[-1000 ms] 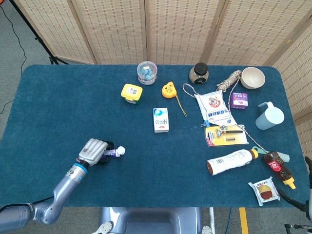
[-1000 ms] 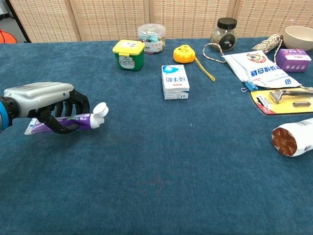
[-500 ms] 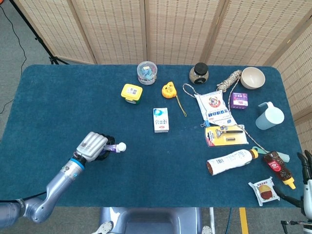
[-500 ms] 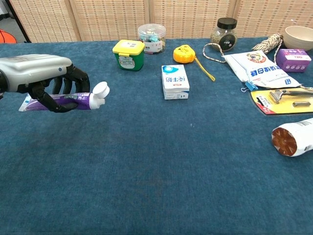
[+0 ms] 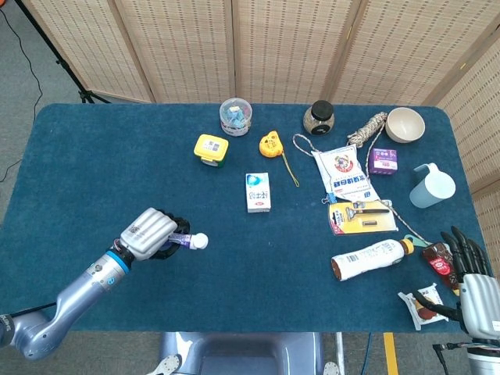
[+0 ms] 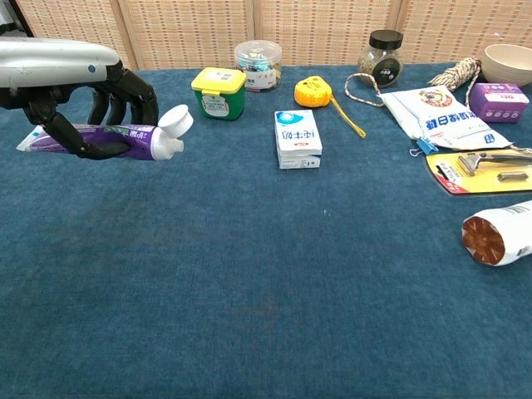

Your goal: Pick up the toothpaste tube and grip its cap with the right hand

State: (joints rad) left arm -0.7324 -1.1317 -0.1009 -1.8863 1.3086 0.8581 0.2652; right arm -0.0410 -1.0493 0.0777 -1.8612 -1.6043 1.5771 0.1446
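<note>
My left hand (image 5: pixel 148 233) (image 6: pixel 66 79) grips a purple toothpaste tube (image 6: pixel 100 140) (image 5: pixel 181 242) and holds it above the blue table at the front left. The tube lies roughly level, its white cap (image 6: pixel 173 123) (image 5: pixel 201 242) pointing right and free of the fingers. My right hand (image 5: pixel 473 285) shows only in the head view, at the bottom right corner over the table near its right edge, far from the tube. Its fingers are spread and hold nothing.
A white-blue box (image 5: pixel 258 192), a yellow-lidded jar (image 5: pixel 211 149), a yellow tape measure (image 5: pixel 270 144), a razor pack (image 5: pixel 361 216) and a white bottle (image 5: pixel 367 258) lie mid-table. A sauce bottle (image 5: pixel 444 270) and a snack pack (image 5: pixel 424 305) lie beside my right hand.
My left hand has lifted the toothpaste tube off the table and carried it slightly right. My right hand has moved further into the head view at the bottom right.
</note>
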